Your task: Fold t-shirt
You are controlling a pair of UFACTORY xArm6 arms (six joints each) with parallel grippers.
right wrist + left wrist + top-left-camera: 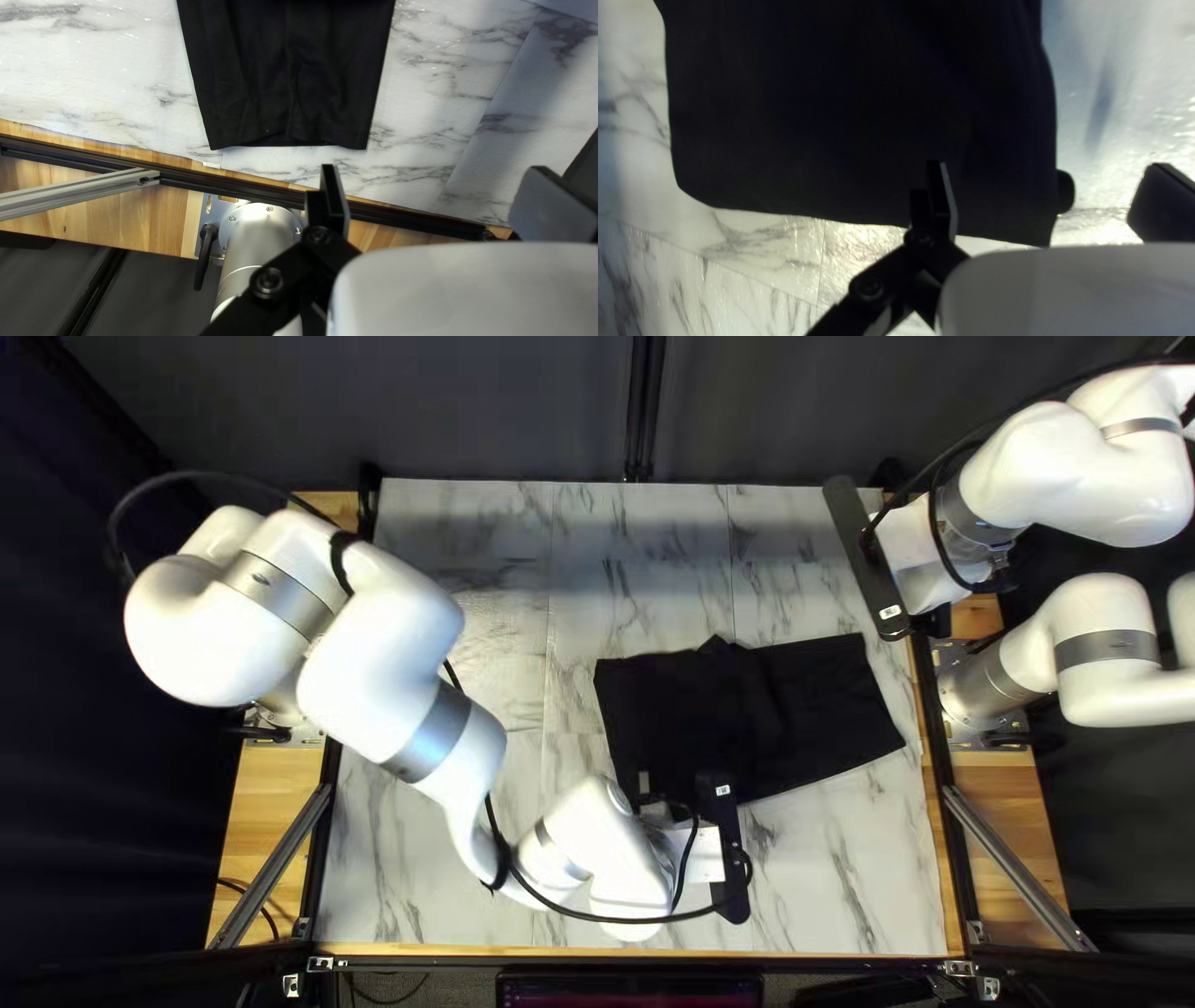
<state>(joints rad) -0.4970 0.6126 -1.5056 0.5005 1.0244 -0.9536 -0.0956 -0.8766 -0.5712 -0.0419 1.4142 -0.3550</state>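
The black t-shirt [747, 716] lies folded into a long shape, a small peak on its far edge. Over its near edge in the top left view is my left gripper [726, 849]; my right gripper [868, 563] hangs beyond the shirt's right end. In the left wrist view the shirt [847, 112] reaches under one finger of my left gripper [1049, 167], which is open, holding nothing. The shirt's narrow end [286, 93] lies ahead of my right gripper [439, 168], open with nothing between its fingers.
The marble-patterned table [473, 523] has a wooden border [112, 211] with metal rails along its sides. My left arm [423, 697] crosses the table's near left part. My right arm [1108, 653] stands at the right edge.
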